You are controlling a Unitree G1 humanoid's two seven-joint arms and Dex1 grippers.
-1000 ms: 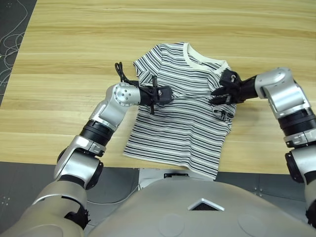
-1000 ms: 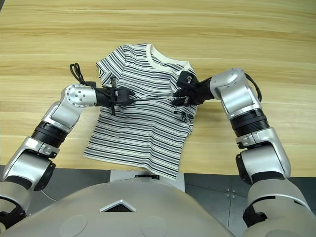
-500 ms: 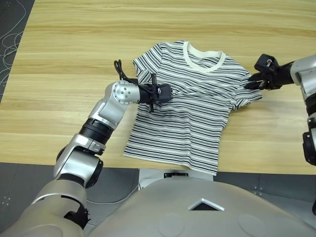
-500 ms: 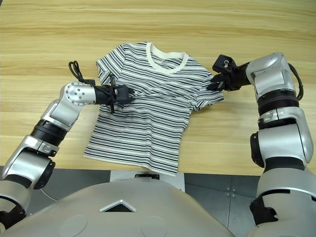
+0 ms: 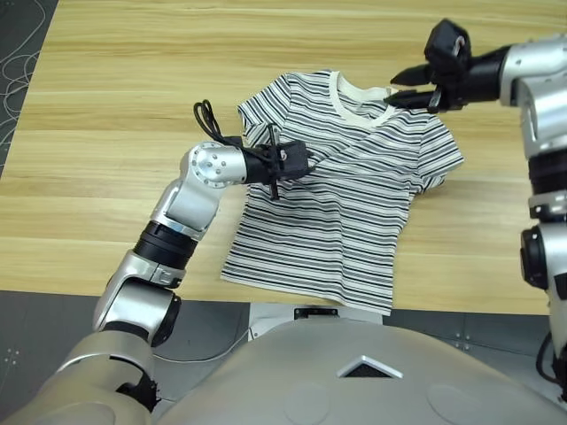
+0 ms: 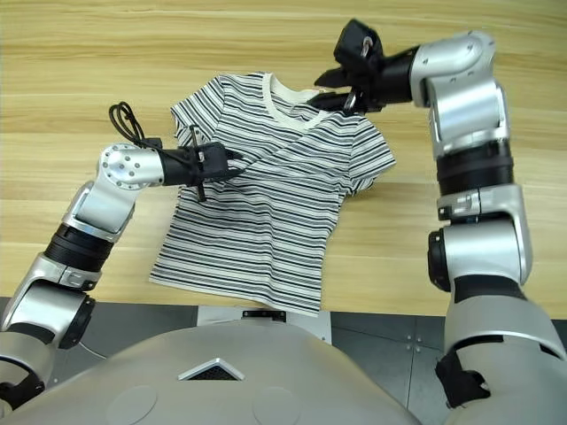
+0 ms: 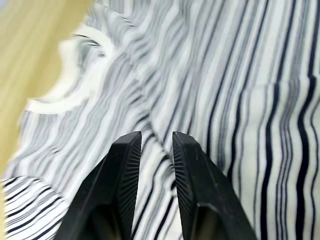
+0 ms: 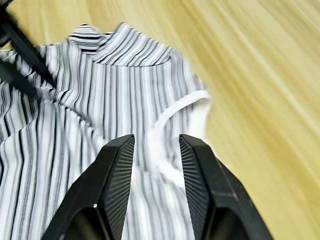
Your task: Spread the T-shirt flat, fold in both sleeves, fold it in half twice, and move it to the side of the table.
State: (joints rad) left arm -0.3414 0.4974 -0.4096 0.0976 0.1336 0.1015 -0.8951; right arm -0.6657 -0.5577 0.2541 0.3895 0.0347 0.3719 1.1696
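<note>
Checking in from the remote desk. The black, white and grey striped T-shirt with the cream ribbed collar is lying face up on the light wooden table. It sits roughly mid-table, collar at the far end, and the hem comes right down to the near edge. The whole thing is a bit skewed, with the hem more to the left than the collar. The right sleeve is spread out to the side. The left sleeve is sticking out past my left arm.

My left gripper is down on the chest of the shirt, on its left half. It's nearly closed, with just a thin gap, and no cloth is nipped in there. Creases run from that spot up towards the collar.

My right gripper is up in the air over the far right side of the shirt, just above the collar and shoulder. The jaws are parted with nothing in them, and through the gap I can see the neckline lying below.
</note>
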